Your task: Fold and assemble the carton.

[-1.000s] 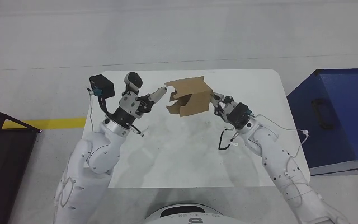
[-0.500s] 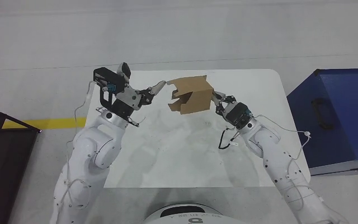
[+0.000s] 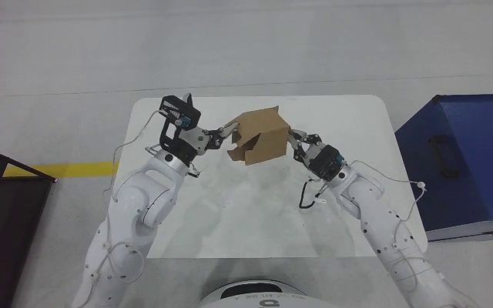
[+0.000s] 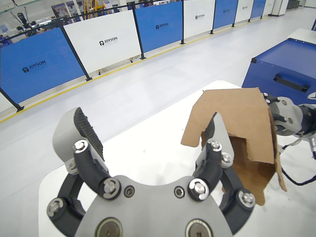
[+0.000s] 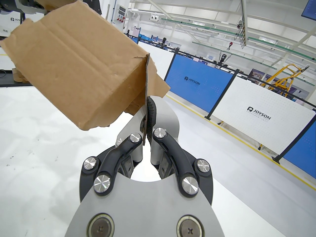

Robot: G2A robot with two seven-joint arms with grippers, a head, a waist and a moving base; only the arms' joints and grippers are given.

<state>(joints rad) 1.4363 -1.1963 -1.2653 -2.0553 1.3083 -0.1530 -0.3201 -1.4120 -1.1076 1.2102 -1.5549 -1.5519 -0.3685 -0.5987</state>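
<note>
A brown cardboard carton (image 3: 260, 135) is held up above the far middle of the white table (image 3: 254, 215), its open end toward my left arm. My right gripper (image 3: 293, 138) is shut on the carton's wall edge (image 5: 145, 92), the cardboard pinched between its pads. My left gripper (image 3: 223, 132) stands open at the carton's open end. In the left wrist view one finger (image 4: 214, 136) sits just in front of a folded flap of the carton (image 4: 237, 124), while the other finger (image 4: 85, 134) is out in free air.
A blue cabinet (image 3: 454, 165) with a black handle stands on the floor beyond the table's right side. A black frame (image 3: 15, 200) is at the left edge. A black cable (image 3: 312, 196) hangs from the right arm over the table.
My left arm has turned its open gripper at the carton's open end. The carton has tilted slightly in the right gripper.
</note>
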